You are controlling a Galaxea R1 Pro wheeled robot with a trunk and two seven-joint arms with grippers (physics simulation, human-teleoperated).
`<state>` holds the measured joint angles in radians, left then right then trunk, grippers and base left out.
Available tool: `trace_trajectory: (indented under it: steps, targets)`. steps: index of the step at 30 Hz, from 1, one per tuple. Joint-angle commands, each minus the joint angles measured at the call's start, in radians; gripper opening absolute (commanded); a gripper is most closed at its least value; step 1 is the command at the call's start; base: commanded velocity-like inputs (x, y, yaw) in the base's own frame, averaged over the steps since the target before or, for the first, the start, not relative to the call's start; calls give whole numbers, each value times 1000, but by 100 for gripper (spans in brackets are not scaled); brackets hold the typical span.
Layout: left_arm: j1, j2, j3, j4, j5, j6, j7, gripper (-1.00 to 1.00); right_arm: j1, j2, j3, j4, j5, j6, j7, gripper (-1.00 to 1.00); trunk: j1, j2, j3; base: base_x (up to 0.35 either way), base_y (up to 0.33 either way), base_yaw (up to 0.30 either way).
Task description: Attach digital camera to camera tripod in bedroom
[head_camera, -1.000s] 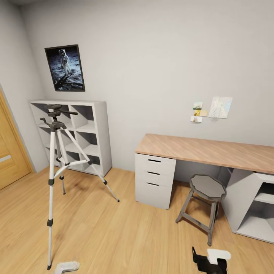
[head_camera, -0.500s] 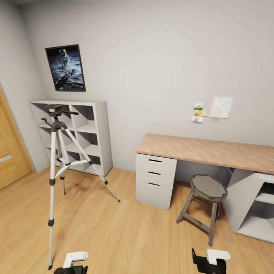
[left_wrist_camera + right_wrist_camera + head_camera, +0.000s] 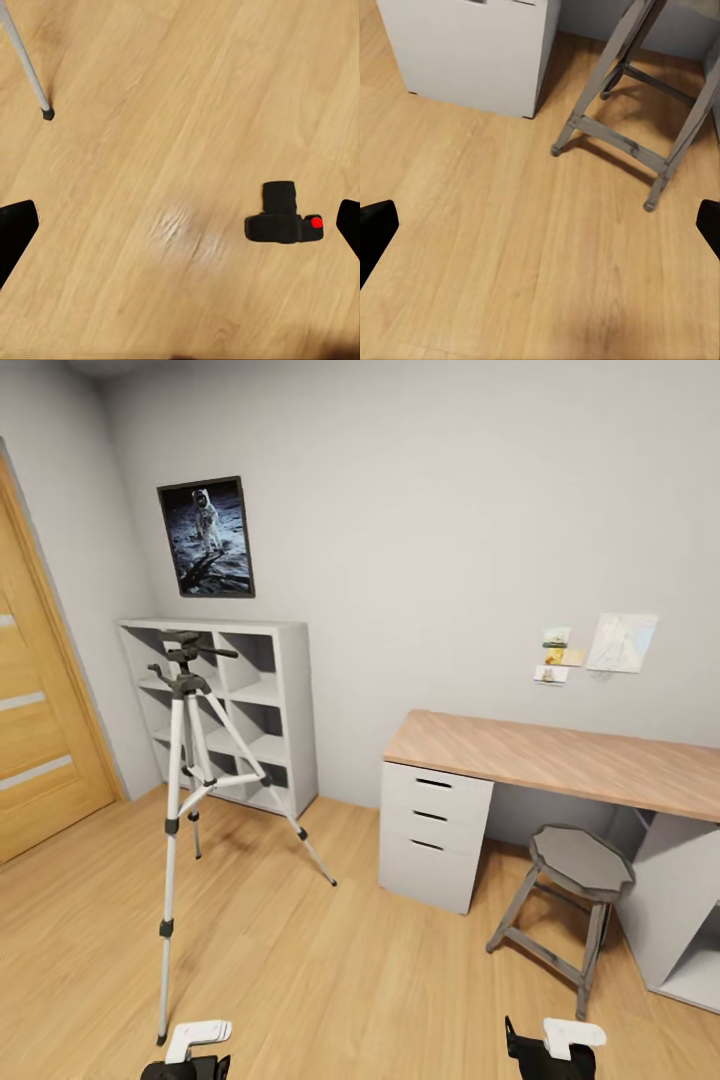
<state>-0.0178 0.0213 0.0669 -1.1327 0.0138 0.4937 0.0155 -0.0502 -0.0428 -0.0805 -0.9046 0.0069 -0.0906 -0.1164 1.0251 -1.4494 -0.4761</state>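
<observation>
The digital camera lies on the light wood plank floor, seen from the left wrist view: a small black box with a stubby lens and a bright red dot at one end of its top. It sits apart from everything, with one black foot of the camera tripod and its thin silver leg well away across the planks.

In the head view the camera tripod stands upright at about 9 o'clock from the frame's centre, three silver legs spread, black joints, a dark grey head with a pan handle on top. Since half a second ago the whole picture has slid rightward: tripod, poster, shelf and desk all shifted together, and more of the oak door shows at the left edge, so the camera turned and not the things.

Behind the tripod, at 10 o'clock, is the white cube shelf, with the astronaut poster on the grey wall above it. At 3 o'clock stands the counter with white drawers, and a grey octagonal-seat stool just in front.

The left gripper shows at 7 o'clock and the right gripper at 5 o'clock. In both wrist views the fingers sit wide apart at opposite edges, holding nothing.
</observation>
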Motion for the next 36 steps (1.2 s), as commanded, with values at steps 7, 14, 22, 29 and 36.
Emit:
trace_trajectory:
  steps: [7, 14, 22, 29, 36]
  targets:
    - [-1, 0, 0, 10, 1, 4, 3, 100, 0, 0, 1, 1, 1, -3, -3, 100, 0, -1, -2, 0, 0, 37]
    - [-1, -2, -5, 33, 0, 3, 2, 100, 0, 0, 1, 3, 1, -3, -3, 100, 0, -1, -2, 0, 0, 3]
    - [-44, -1, -7, 87, 0, -11, -5, 100, -2, -1, -4, 17, 1, -6, -1, 100, 0, -1, -2, 0, 0, 0]
    - [-214, 5, -6, 101, 1, 36, -131, 100, -130, -4, -4, -11, 2, 0, 3, 100, 0, -1, -2, 0, 0, 0]
    - [-383, 9, -6, 138, 1, 172, -229, 100, -300, -5, -3, -17, 2, 12, 42, 100, 0, -1, -2, 0, 0, 0]
